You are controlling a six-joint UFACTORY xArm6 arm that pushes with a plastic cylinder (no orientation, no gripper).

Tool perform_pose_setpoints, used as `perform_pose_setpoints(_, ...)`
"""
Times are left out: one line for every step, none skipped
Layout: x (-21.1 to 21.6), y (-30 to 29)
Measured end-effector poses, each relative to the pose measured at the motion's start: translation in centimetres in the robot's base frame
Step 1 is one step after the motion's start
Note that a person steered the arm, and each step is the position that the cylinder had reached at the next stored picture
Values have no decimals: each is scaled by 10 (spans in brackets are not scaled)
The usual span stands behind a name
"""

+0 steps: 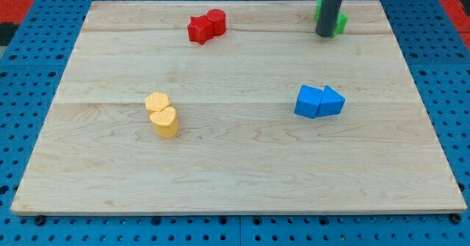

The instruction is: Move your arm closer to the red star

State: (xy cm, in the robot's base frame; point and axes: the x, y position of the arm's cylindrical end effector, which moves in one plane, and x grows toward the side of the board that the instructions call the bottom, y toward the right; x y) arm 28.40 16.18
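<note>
Red star sits well left of my tip; no jaws fitted. Tip is best slid straight left, w/o nudging green block.

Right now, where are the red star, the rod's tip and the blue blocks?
red star (198, 30): camera view, on its top face.
my tip (325, 34): camera view, at the rod's very end, against the green block.
blue blocks (319, 101): camera view, where the two touch.

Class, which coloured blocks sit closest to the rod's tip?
The green blocks at the view's top right: my tip stands right against them; the others lie well away.
</note>
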Motion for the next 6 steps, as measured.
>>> perform_pose_setpoints(0, -1)
perform_pose_setpoints(21, -6)
perform_pose_setpoints(64, -48)
perform_pose_setpoints(98, -125)
perform_pose_setpoints(97, -211)
perform_pose_setpoints(79, -273)
